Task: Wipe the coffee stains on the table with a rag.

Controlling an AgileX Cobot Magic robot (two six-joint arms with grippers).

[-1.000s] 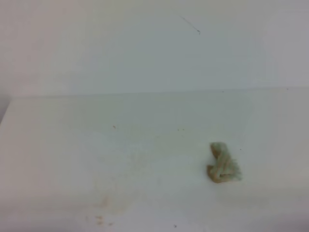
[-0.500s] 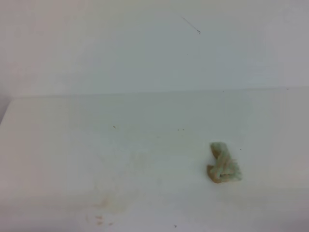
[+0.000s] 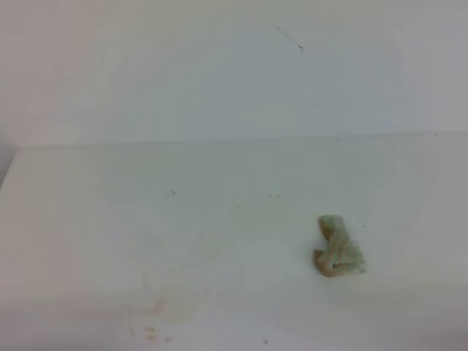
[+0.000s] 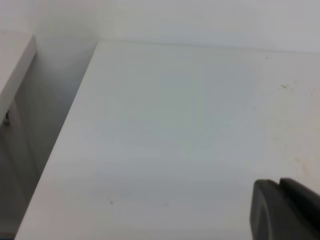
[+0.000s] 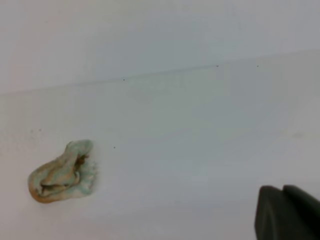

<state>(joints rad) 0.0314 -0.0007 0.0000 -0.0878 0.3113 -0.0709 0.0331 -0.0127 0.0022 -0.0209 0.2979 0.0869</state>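
The rag is a small crumpled wad of pale green-and-white cloth with brown marks. It lies loose on the white table, right of the middle. It also shows at the lower left of the right wrist view. Faint orange-brown coffee blotches show at the table's front left in the exterior high view. Neither gripper appears in the exterior high view. Only a dark finger shows at the lower right corner of the left wrist view, and another dark finger at the same corner of the right wrist view, far right of the rag. Nothing is held.
Faint pale-brown smudges and specks lie near the table's front left. The white wall rises behind the table. In the left wrist view the table's left edge drops into a shadowed gap.
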